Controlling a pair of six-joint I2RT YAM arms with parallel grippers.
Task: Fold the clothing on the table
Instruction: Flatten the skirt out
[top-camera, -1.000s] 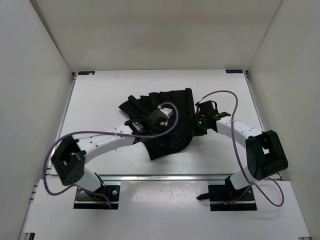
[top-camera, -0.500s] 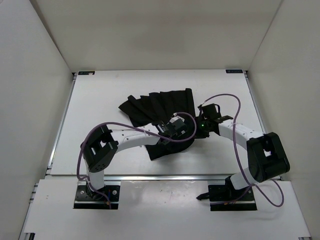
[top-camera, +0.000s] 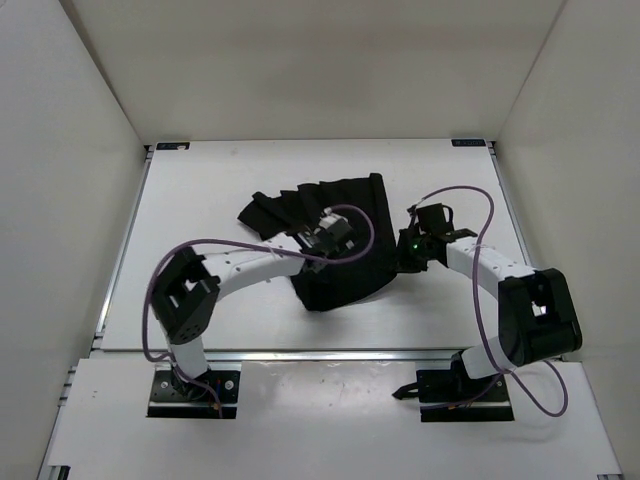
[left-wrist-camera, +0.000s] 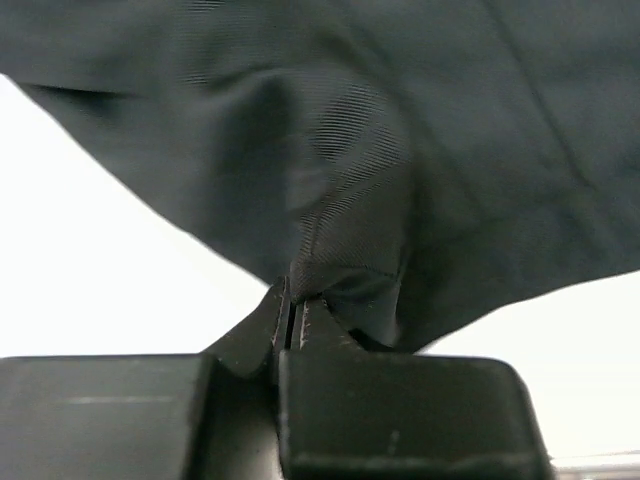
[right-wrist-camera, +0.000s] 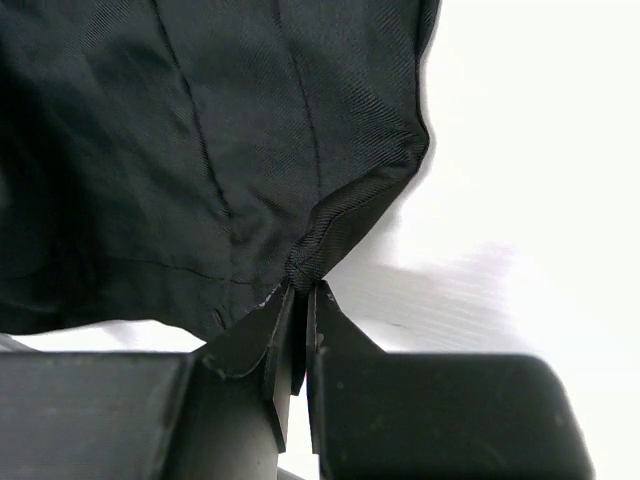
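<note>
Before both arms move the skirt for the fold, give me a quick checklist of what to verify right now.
1. Left claw shut on a pinch of skirt: ok.
2. Right claw shut on the skirt's edge: ok.
3. Skirt wholly on the table: ok.
4. Skirt lying flat: not ok, bunched at its left end.
5. Left arm's purple cable clear of the skirt: cannot tell; it loops over it.
6. Layers pinched by each claw: cannot tell.
</note>
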